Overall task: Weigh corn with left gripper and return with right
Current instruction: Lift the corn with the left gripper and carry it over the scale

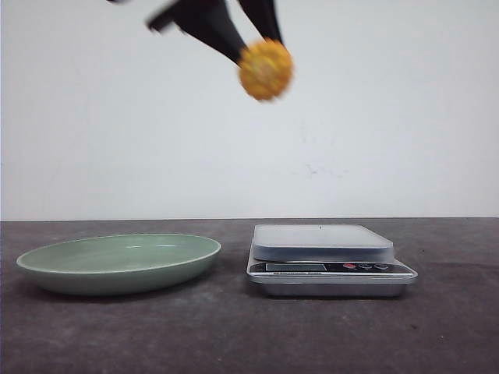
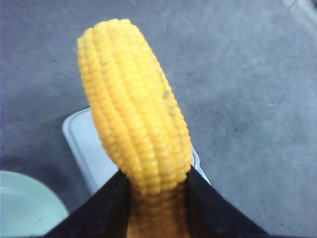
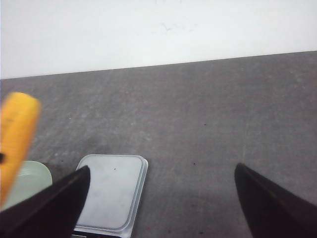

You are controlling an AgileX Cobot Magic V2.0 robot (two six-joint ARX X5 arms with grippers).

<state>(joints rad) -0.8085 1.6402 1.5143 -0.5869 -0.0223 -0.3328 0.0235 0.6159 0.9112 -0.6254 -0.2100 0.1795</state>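
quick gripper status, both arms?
Left gripper: closed on the corn, held up in the air.
Right gripper: open, holding nothing.

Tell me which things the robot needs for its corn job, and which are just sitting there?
Needed:
- corn, pinched between the fingers of the left gripper, high in the air
- scale, with nothing on it
- right gripper, fingers wide apart

Just sitting there:
- green plate, with nothing on it, though the corn may belong there
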